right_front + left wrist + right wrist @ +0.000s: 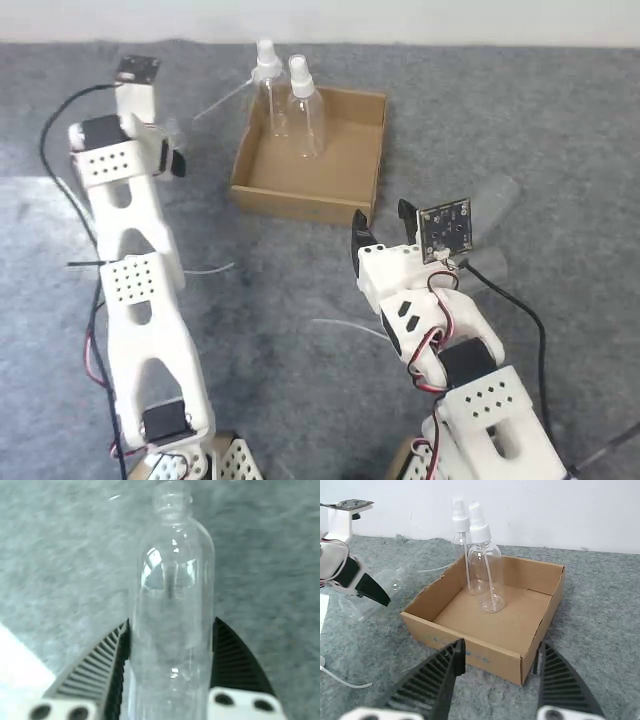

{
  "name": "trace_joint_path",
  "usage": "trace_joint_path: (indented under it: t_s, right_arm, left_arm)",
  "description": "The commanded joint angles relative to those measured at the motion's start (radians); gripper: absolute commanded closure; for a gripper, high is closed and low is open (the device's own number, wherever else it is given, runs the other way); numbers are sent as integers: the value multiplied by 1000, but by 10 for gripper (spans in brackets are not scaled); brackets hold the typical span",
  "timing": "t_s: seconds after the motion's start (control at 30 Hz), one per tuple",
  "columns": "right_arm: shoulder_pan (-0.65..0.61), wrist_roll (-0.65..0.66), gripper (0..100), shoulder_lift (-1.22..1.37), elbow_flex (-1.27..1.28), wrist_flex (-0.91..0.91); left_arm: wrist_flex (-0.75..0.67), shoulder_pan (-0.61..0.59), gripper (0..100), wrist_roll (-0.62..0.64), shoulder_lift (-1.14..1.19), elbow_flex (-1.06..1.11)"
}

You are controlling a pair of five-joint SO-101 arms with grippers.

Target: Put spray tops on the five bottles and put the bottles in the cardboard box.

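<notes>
My left gripper is shut on a clear bottle whose neck has no top. It holds the bottle low over the grey mat, left of the cardboard box. From above, this left gripper is at the far left. Across the box it appears again, the left gripper with the bottle. Two bottles with spray tops stand in the box's back left corner. My right gripper is open, just in front of the box's near right corner, with nothing in it.
Two more clear bottles lie on the mat to the right of my right arm. Thin loose tubes lie on the mat between the arms. Another tube lies to the left of the box.
</notes>
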Motion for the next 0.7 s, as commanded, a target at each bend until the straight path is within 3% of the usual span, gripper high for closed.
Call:
trace_joint_path:
  t_s: [0.0,0.37,0.67]
  right_arm:
    - [4,-6,788,8,-84,-25]
    - [4,-6,788,8,-84,-25]
    - [4,-6,788,8,-81,-24]
  left_arm:
    - [44,-34,863,5,-144,-4]
    - [29,-8,859,-6,-735,799]
    - [-115,-54,859,-3,-902,1139]
